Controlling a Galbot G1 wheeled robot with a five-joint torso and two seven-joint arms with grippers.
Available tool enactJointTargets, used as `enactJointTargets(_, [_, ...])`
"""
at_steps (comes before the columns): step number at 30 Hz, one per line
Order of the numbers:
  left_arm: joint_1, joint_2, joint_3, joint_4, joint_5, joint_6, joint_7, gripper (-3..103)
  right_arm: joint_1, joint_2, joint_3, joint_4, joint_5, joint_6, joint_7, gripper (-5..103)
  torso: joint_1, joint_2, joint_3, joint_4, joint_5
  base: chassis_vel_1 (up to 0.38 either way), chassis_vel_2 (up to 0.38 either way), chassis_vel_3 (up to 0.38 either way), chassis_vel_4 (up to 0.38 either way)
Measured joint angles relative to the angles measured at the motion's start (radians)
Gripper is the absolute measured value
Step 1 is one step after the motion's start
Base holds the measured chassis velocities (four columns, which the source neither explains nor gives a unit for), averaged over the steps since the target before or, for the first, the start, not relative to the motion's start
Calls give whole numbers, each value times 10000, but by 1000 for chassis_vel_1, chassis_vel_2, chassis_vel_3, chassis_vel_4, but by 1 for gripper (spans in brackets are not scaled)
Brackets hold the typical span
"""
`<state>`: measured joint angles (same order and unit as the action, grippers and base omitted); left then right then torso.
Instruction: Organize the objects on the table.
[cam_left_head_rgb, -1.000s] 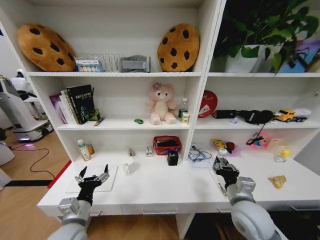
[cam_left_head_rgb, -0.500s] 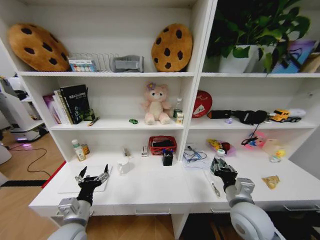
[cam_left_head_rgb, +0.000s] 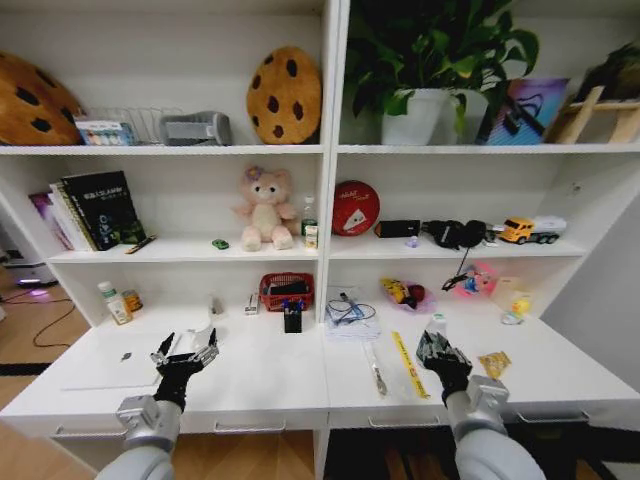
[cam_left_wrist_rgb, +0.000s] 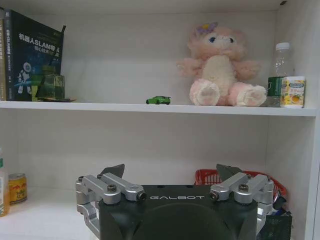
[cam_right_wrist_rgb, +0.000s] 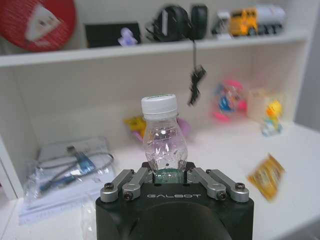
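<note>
The whole view has slid sideways along the worktop (cam_left_head_rgb: 280, 385), so the robot is repositioning: the laptop (cam_left_head_rgb: 115, 358) lies beside the left gripper (cam_left_head_rgb: 184, 352), jaws wide and empty, while the right gripper (cam_right_wrist_rgb: 170, 176) clamps a small clear bottle (cam_right_wrist_rgb: 161, 137).

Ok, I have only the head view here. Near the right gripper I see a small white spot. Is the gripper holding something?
Observer: Yes. In the right wrist view the right gripper has its fingers shut on the lower part of a clear bottle. The white spot is its cap.
Operator: Does the bottle stand straight?
Observer: It is upright, with a green band just at the fingers.
Operator: And the left gripper?
Observer: In the left wrist view the left gripper has its fingers open with nothing between them. It faces the shelf with the green toy car.
</note>
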<state>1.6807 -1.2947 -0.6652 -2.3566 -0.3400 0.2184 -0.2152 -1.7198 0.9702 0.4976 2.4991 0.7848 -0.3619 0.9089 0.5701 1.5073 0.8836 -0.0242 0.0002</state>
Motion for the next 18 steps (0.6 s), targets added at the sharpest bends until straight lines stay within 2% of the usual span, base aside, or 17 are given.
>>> enactJointTargets(1, [0, 0, 0, 0, 0, 0, 0, 100, 0, 0, 0, 0, 0, 0, 0, 25, 0, 0, 0, 0, 0, 0, 0, 0, 0])
enactJointTargets(2, [-1, 0, 0, 0, 0, 0, 0, 100, -34, -20, 31, 19, 458, -6, 330, 25, 0, 0, 0, 5, 3, 0, 0, 0, 0])
enactJointTargets(4, [-1, 2, -5, 0, 0, 0, -1, 100, 44, -42, 126, 64, 1684, -1, 1190, 25, -1, 1, -1, 10, -11, 0, 0, 0, 0])
enactJointTargets(6, [0, 2, -8, 0, 0, 0, -3, 100, 160, 5, 136, 66, 3021, 119, 2134, 25, 0, 0, 0, 16, -3, 41, 101, -46, -52])
enactJointTargets(8, [0, 2, -8, 0, 0, 0, -3, 100, 153, 58, 134, 65, 3372, 153, 2356, 25, 0, 0, 0, 15, -2, 56, 95, -66, -48])
enactJointTargets(12, [0, 2, -8, 0, 0, 0, -8, 100, 61, 594, 52, 57, 5936, 825, 4346, 25, 0, 0, 0, 10, 0, 22, 25, -7, -22])
enactJointTargets(14, [-1, 3, -8, 1, 0, 0, -8, 100, 62, 648, 48, 55, 6083, 932, 4493, 25, 0, 0, 0, 10, 0, 0, 0, 0, 0])
enactJointTargets(16, [0, 1, -6, 0, 0, 0, -7, 100, 30, 1122, 43, 46, 6546, 1609, 5095, 25, 0, 1, 0, 9, -2, 0, 0, 0, 0])
enactJointTargets(18, [0, 1, -5, 0, 0, 0, -7, 100, 9, 1307, 42, 42, 6613, 1793, 5212, 25, 0, 0, 0, 9, 0, 0, 0, 0, 0])
